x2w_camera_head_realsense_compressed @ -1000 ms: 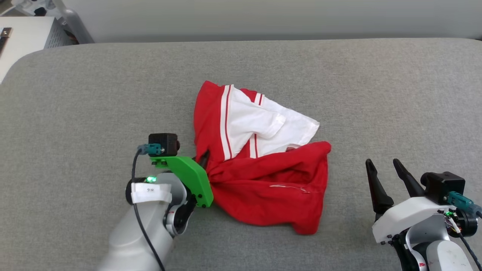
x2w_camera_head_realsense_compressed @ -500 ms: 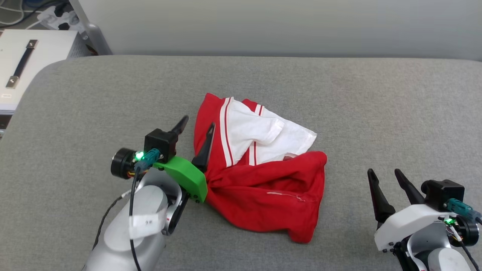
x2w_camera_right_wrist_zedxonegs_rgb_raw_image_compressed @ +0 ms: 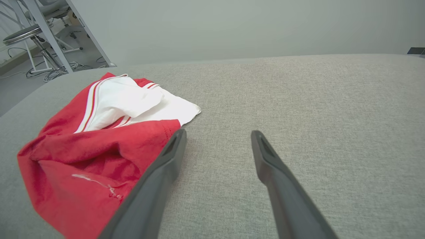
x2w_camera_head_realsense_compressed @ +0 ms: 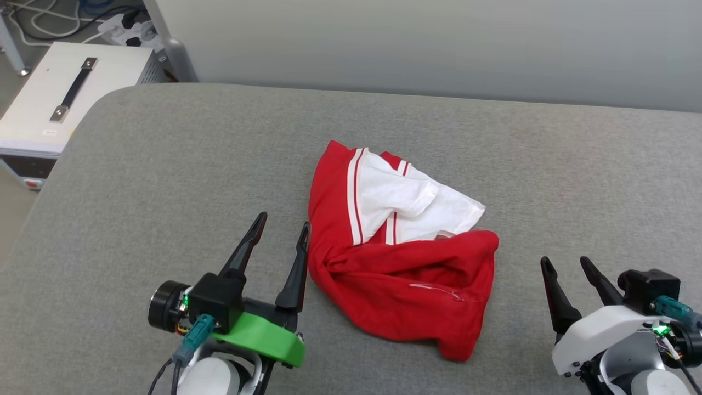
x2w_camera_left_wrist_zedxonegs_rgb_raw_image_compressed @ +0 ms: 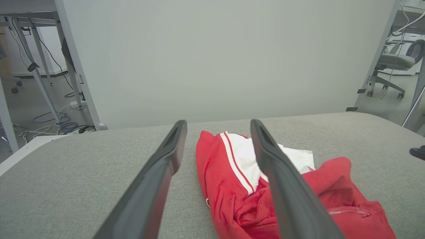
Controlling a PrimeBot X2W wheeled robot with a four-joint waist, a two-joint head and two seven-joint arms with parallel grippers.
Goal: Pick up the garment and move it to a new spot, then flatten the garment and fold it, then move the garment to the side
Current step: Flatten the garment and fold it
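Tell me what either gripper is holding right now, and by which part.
Nothing is held. The left gripper stands open beside the garment, and the right gripper is open and apart from it.

A white case (x2w_camera_head_realsense_compressed: 109, 71) with a black handle (x2w_camera_head_realsense_compressed: 72, 90) stands beside the grey table (x2w_camera_head_realsense_compressed: 164, 164).

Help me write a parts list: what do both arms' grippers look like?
Left gripper: two long dark tapered fingers on a bright green bracket, black camera block, teal connector, dark cable. Right gripper: same dark fingers on a white housing, black block, teal connector, green light.
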